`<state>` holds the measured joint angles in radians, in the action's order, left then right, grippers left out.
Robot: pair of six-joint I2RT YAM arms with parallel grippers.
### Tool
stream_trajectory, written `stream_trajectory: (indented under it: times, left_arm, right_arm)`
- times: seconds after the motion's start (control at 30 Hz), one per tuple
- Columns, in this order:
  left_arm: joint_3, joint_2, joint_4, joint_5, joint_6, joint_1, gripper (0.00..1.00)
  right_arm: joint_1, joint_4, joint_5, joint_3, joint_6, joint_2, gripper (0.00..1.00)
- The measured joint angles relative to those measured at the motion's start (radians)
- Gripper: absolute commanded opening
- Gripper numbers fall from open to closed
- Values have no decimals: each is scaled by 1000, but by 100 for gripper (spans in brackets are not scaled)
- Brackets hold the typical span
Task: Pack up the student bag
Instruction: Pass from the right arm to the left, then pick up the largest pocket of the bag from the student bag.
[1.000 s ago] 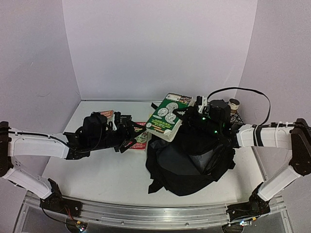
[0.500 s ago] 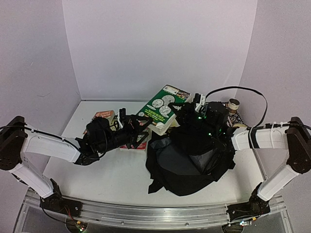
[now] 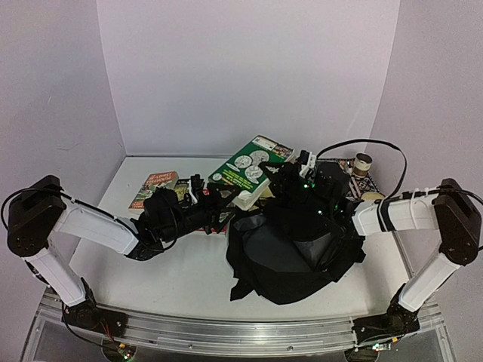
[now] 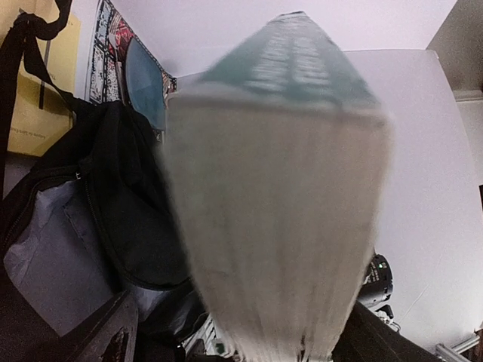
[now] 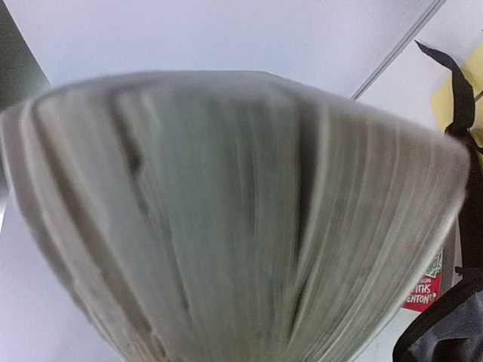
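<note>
On the desk (image 3: 173, 264), right of centre: the student bag (image 3: 290, 260), black and slumped, with a grey panel showing in its middle. Above its far left corner, lifted in the air and tilted: a thick green book (image 3: 245, 167) with white circles on the cover. At the right end of this book, the right gripper (image 3: 289, 177), closed on it and carrying it. In the right wrist view, only blurred page edges, very close, and no fingers to see. At the near left end of the book, the left gripper (image 3: 215, 200), spread wide. In the left wrist view, the page block between its two fingers (image 4: 106, 343), with a clear gap on one side, so not clamped. Toward the far left of the desk, lying flat, a red book (image 3: 155, 183), well apart from the bag.
</note>
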<state>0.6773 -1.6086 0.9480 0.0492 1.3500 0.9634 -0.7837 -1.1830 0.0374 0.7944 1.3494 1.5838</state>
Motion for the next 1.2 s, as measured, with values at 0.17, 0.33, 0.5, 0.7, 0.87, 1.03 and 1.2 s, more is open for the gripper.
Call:
stream_trajectory:
  times: [0.17,0.33,0.5,0.7,0.87,1.03,1.2]
  left_arm:
    - [38,-16,16,1,5,0,72]
    - [48,-16,40,-1,-8,1,46]
    - [48,-18,46,-7,-9,0,11]
    - [15,-12,78,-15,10,6,0]
    - [-105,53,83,-26,8,0,0]
    - [-178,113,20,-26,-3,-45,0]
    - [-181,168,-141,10,-46,-61,0]
  right_arm:
    - [-8,1,-2,-7,10,23,0]
    - [-14,-22,-5,-23,19,23,4]
    - [-15,-53,-9,-31,24,23,19]
    - [-20,-55,-3,-70,-45,-5,49]
    - [-29,221,27,-97,-241,-147,62]
    - [-30,670,0,10,-557,-306,68]
    - [-29,1073,-68,193,-857,-341,75]
